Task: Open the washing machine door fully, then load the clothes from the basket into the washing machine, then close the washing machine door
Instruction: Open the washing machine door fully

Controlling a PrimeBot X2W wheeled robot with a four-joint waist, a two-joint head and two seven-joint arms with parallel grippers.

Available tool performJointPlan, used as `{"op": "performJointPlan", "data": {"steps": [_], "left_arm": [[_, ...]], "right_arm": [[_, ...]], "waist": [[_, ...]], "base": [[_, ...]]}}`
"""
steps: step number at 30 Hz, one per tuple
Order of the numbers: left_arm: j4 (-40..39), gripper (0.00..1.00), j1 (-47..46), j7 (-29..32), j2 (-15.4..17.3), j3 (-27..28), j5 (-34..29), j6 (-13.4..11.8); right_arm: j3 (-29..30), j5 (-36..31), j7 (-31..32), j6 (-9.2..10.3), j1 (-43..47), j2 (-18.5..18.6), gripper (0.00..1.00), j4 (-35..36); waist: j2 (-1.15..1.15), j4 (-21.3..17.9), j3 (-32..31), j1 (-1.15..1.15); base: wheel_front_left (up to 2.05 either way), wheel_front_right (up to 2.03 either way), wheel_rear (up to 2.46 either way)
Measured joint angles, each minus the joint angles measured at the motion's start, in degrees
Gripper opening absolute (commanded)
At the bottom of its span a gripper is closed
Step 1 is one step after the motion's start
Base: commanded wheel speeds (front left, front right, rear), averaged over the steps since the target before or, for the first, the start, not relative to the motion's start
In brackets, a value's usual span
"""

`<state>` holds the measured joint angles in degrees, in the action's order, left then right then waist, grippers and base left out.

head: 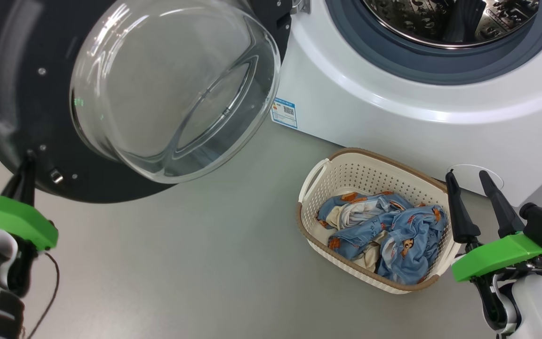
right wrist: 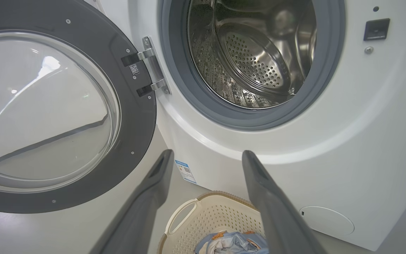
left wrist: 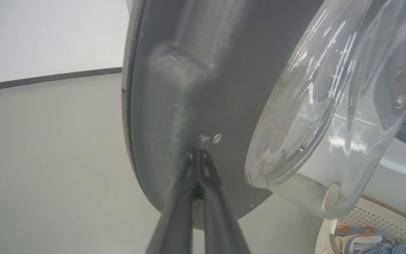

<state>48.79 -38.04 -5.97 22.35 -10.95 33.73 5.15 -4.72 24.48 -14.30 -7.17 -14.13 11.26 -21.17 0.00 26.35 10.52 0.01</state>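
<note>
Head view has the left gripper (head: 27, 165) pinched shut and empty, tips seemingly touching the wide-swung door (head: 7, 94) at its dark rim, so push steadily there, clear of the glass (head: 172, 89), while the right gripper (head: 466, 177) gapes empty beside the basket (head: 346, 153) of clothes (head: 393, 230)

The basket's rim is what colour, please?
Brown, with a woven look; the basket itself is cream. The head view shows it best.

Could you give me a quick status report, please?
Left tool shut, tips at door rim. Right tool open, empty, beside basket. Door open wide; clothes all in basket. Nothing seen blocking drum.
</note>
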Motion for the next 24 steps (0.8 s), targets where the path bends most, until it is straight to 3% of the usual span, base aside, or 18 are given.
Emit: {"op": "performJointPlan", "data": {"steps": [11,24], "left_arm": [[11.15,0.0,-7.01,-1.7,1.14,-0.86,0.52,1.59],[14.43,0.0,-9.08,-4.48,1.24,-4.09,2.3,2.14]], "right_arm": [[-0.3,0.0,0.0,0.0,-1.19,0.12,1.0,-0.25],[0.12,0.0,0.0,0.0,-1.19,0.04,1.0,-0.33]], "waist": [[0.0,-1.59,0.02,0.0],[0.0,-1.66,-0.18,-0.01]], "base": [[0.0,0.0,0.0],[0.0,0.0,0.0]]}}
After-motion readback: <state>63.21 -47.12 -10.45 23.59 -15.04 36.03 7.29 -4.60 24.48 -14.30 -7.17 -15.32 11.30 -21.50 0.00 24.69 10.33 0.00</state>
